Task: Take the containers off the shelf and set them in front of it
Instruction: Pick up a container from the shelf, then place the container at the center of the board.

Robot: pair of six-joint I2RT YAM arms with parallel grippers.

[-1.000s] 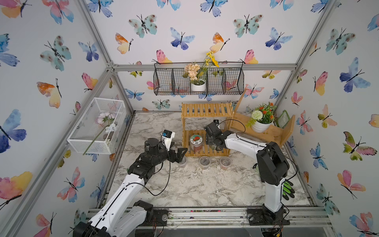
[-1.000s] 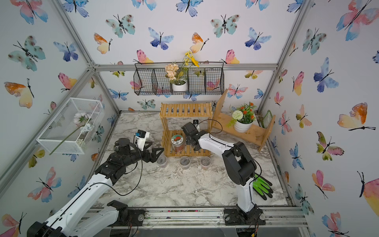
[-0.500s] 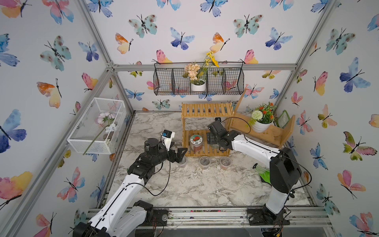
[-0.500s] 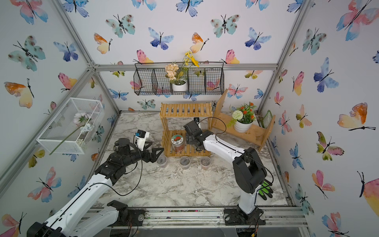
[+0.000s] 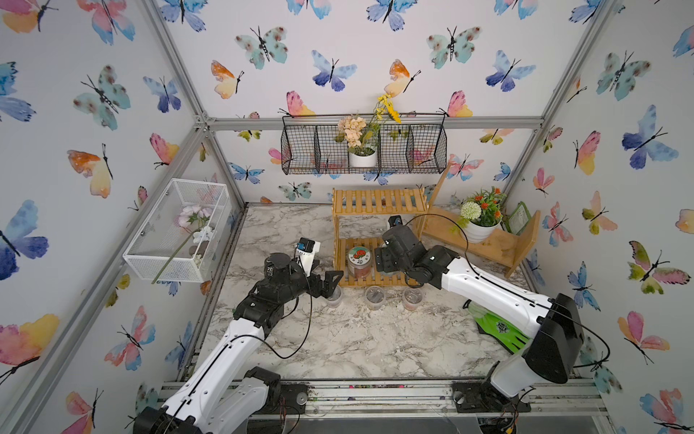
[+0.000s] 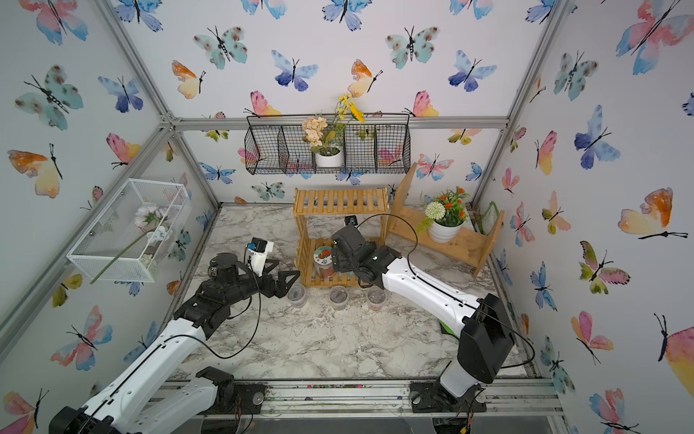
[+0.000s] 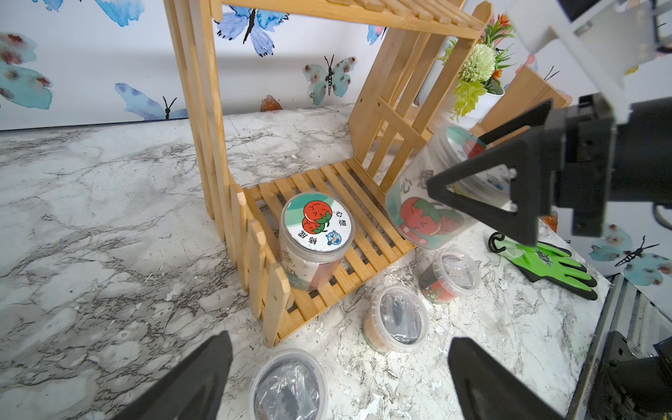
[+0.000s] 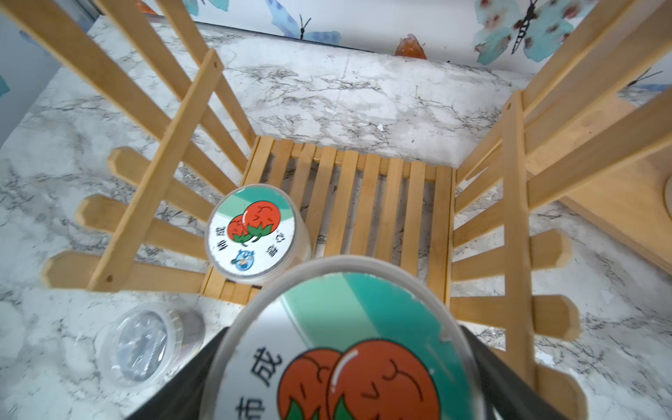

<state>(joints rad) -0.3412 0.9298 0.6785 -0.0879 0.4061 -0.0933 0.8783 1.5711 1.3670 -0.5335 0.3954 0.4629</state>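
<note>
Right wrist view is filled at the bottom middle by the held jar (image 8: 345, 345). It is a clear tub with a white-and-teal lid that carries two red tomato-like fruits and dark characters. The lid is slightly blurred and runs off the frame edge. My right gripper (image 8: 342, 367) pinches it across the body, with a black finger showing on either side.

From the left wrist camera this jar hangs tilted at the front corner of the shelf (image 7: 214, 109) on my right. A red fruit is printed on its clear wall. My finger covers part of it, and I cannot tell whether its base touches the slats. In both top views my right arm hides it.

The second jar (image 7: 316, 236) looks the same. It stands upright on the lower tier, towards my left.

Three cups sit in a row on the bench (image 7: 91, 218) just in front of the shelf: (image 7: 287, 385), (image 7: 396, 320) and (image 7: 449, 274). They are small and clear, with translucent lids. Their contents look dark and are hard to make out.

My left gripper (image 7: 338, 349) is spread wide and empty above the cup at my left end of the row. The frame edge cuts that cup off.

A green glove (image 7: 545, 262) lies on the bench to my right, partly behind my right gripper.
</note>
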